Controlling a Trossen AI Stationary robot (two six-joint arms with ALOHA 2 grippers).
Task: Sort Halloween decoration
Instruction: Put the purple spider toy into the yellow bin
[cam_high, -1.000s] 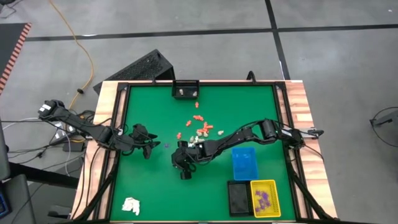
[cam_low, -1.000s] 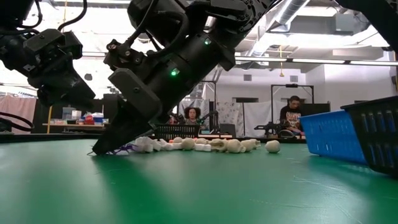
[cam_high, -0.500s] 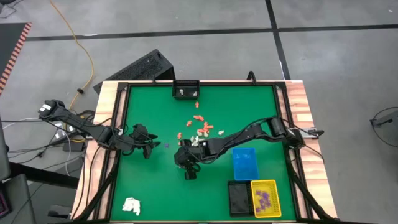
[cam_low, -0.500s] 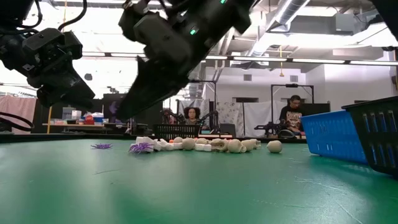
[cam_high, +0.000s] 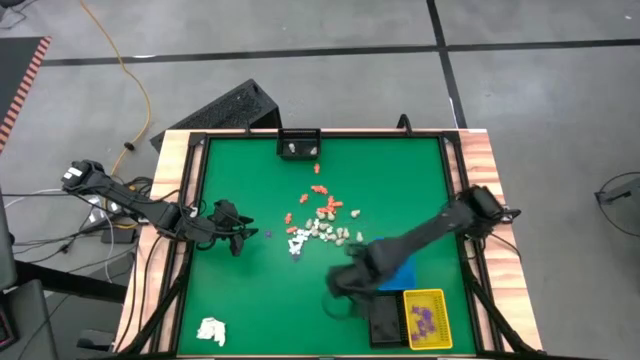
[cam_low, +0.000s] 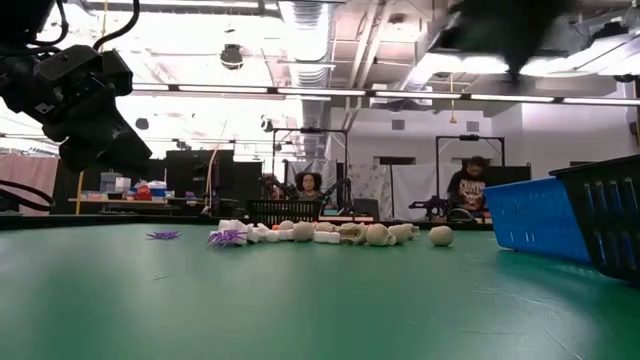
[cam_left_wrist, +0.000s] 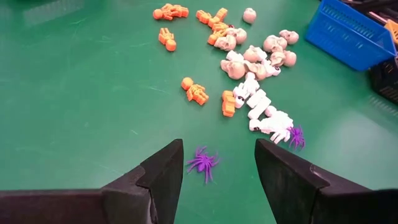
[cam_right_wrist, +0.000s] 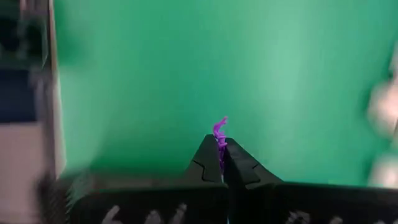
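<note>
Swinging over the green table (cam_high: 230, 170), the right arm is carrying its load toward the trays at the near right corner. The right gripper (cam_right_wrist: 221, 163) is pressed together on a purple spider (cam_right_wrist: 219, 134), pinching it between the fingers, with only a bit of the piece sticking out past the tips. From overhead the right gripper is hanging just beside the black tray (cam_high: 383, 318), with the yellow tray (cam_high: 424, 299), already holding purple pieces, 1 place further out and the blue tray (cam_high: 394, 262) just behind.

The biggest risk I am seeing is the arm itself: it is moving fast and low near 3 light trays, and a clip on a rim could be shoving them or tipping the purple ones out. Next, the drop could be landing wrong; the black tray is sitting right under the path, so an early release is putting the spider in the wrong bin. Smallest, the thin pinch could be letting the spider slip out mid-swing.

The left gripper (cam_left_wrist: 216, 177) is waiting over the table's left side, fingers spread, above a second spider (cam_left_wrist: 203, 163). The pile (cam_high: 322, 222) of orange and white figures is lying mid-table, unsorted.
</note>
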